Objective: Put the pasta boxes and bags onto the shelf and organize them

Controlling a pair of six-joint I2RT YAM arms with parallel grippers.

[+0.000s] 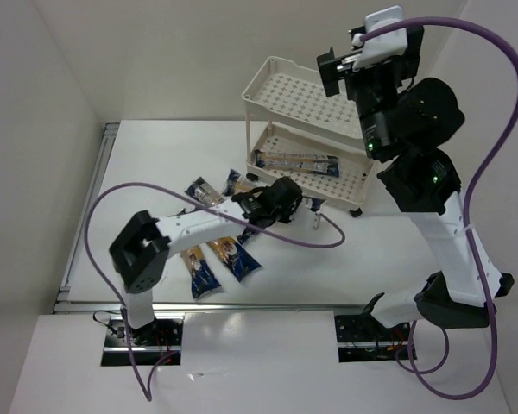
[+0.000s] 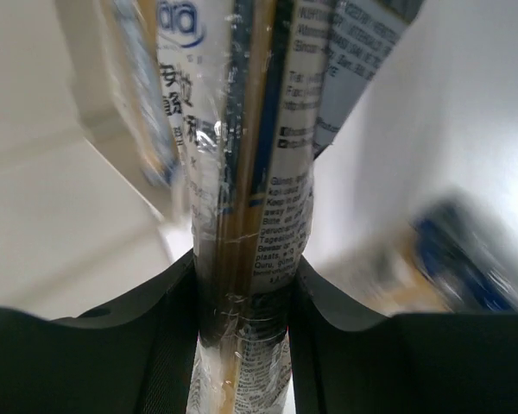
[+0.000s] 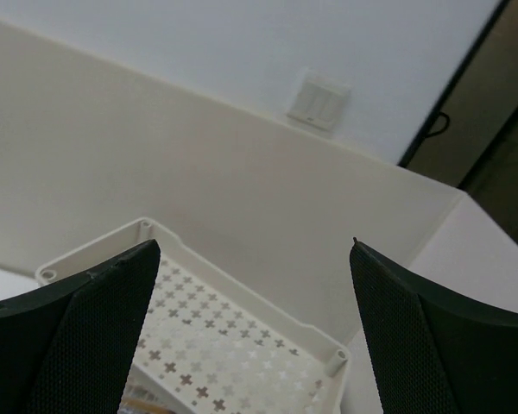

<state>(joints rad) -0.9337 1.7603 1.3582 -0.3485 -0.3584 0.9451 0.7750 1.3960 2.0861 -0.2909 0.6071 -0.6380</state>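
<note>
Clamped tight between the black fingers (image 2: 345, 362) of the left gripper (image 2: 246, 276), a spaghetti packet (image 2: 242, 198) of clear film and printed label fills the left wrist camera, its length running up and away from the jaws. Seen from above, that arm reaches low across the white table (image 1: 155, 155) toward the foot of the cream two-tier shelf (image 1: 255, 78), which stands at the back edge of the table. One packet on the lower tray (image 1: 295, 161) lies lengthwise along it, dark blue at both ends. Two loose packets (image 1: 236, 259) rest side by side on the table in front of the left arm, and two dark blue packet ends (image 1: 204, 191) show just behind it; which of them, if any, belongs to the gripped packet cannot be told from above. The right gripper (image 1: 332, 73) hangs above the shelf's perforated top tray, fingers spread wide with nothing between them
</note>
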